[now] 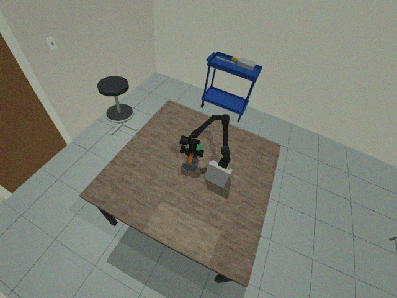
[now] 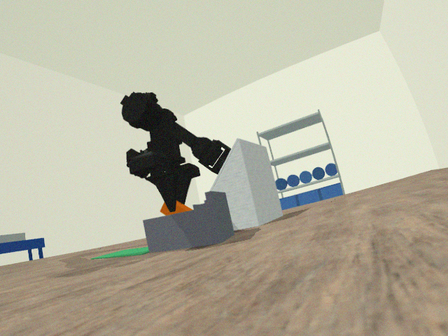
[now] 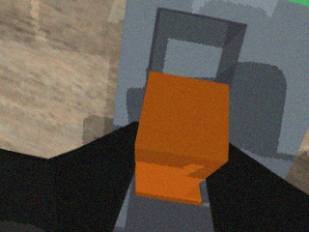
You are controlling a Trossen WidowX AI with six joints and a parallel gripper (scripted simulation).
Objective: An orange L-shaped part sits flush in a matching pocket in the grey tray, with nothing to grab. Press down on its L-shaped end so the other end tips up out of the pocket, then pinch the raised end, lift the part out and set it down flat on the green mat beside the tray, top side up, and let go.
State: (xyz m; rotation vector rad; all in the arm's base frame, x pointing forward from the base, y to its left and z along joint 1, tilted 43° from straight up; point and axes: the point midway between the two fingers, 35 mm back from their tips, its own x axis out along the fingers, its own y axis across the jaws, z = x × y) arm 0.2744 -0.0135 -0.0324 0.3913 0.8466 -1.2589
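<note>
The orange L-shaped part (image 1: 190,158) (image 2: 164,209) (image 3: 185,116) is tilted in the pocket of the grey tray (image 1: 191,167) (image 2: 166,234) (image 3: 296,77), with one end raised above the tray's top. My gripper (image 2: 178,206) (image 3: 175,138) points down and is shut on this part, one finger on each side. In the wrist view the pocket lies open beyond the raised end. The part's lower end is mostly hidden in the top and exterior views. The green mat (image 1: 200,146) (image 2: 124,253) (image 3: 300,2) lies flat beside the tray, partly hidden by the arm in the top view.
A light grey, slant-sided block (image 1: 218,174) (image 2: 249,180) stands on the wooden table (image 1: 144,192) (image 2: 325,274), close to the tray and by the arm's base. A blue cart (image 1: 226,99) and a black stool (image 1: 112,85) stand on the floor away from the table.
</note>
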